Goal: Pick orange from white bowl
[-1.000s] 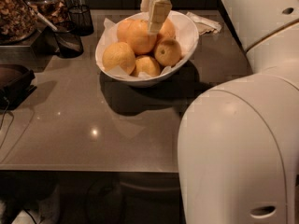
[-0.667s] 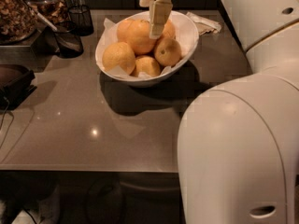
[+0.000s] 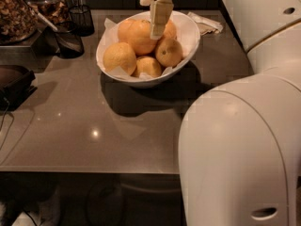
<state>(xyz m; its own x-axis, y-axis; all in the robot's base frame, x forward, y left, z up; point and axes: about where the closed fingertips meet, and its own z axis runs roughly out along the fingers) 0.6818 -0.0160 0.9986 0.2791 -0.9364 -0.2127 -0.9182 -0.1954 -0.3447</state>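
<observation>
The white bowl (image 3: pixel 190 45) stands at the back middle of the grey table, lined with white paper and holding several fruits. The orange (image 3: pixel 135 35), the largest and most deeply coloured one, lies at the bowl's back left. A yellower fruit (image 3: pixel 120 58) sits at the front left. A small dimpled orange (image 3: pixel 168 52) sits at the right. My gripper (image 3: pixel 160 19) hangs down from the top edge over the bowl. Its tip is just right of the orange's top and partly covers the fruit behind it.
Two black mesh cups (image 3: pixel 83 18) (image 3: pixel 69 39) and jars of dried food (image 3: pixel 18 11) stand at the back left. A crumpled napkin (image 3: pixel 205 24) lies right of the bowl. A dark object (image 3: pixel 14 81) sits at the left edge. My white body (image 3: pixel 244 149) fills the right front.
My gripper has stayed over the fruit in the bowl. The fruits and the bowl have not moved.
</observation>
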